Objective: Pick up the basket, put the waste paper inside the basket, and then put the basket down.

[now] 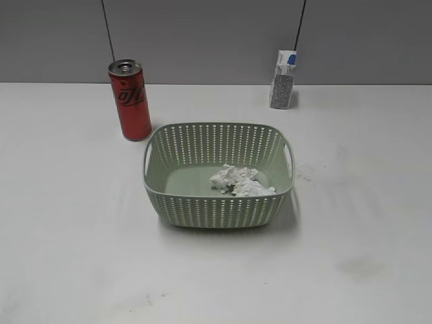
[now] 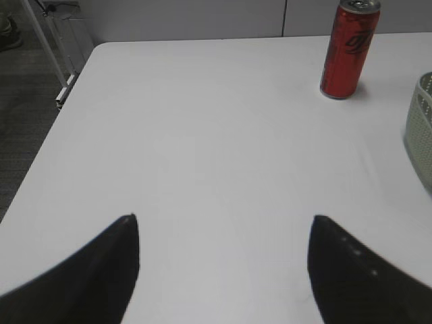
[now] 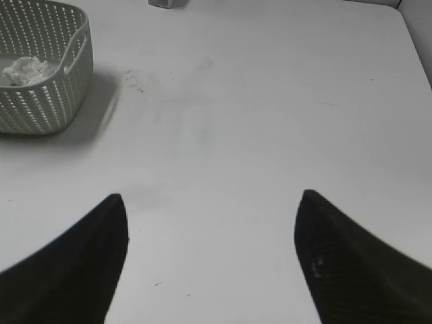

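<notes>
The pale sage-green basket [image 1: 196,206] stands on the white table in the middle of the exterior view. The crumpled white waste paper [image 1: 239,181] lies inside it, toward its right side. The basket's edge shows at the right of the left wrist view [image 2: 422,125] and its handle end at the top left of the right wrist view [image 3: 64,88], with paper [image 3: 23,69] inside. My left gripper [image 2: 223,223] is open and empty over bare table, left of the basket. My right gripper [image 3: 210,199] is open and empty over bare table, right of the basket. Neither gripper shows in the exterior view.
A red soda can [image 1: 130,100] stands behind the basket's left corner, also in the left wrist view [image 2: 348,48]. A white-and-blue carton [image 1: 283,79] stands at the back right. The table's left edge [image 2: 47,142] drops to the floor.
</notes>
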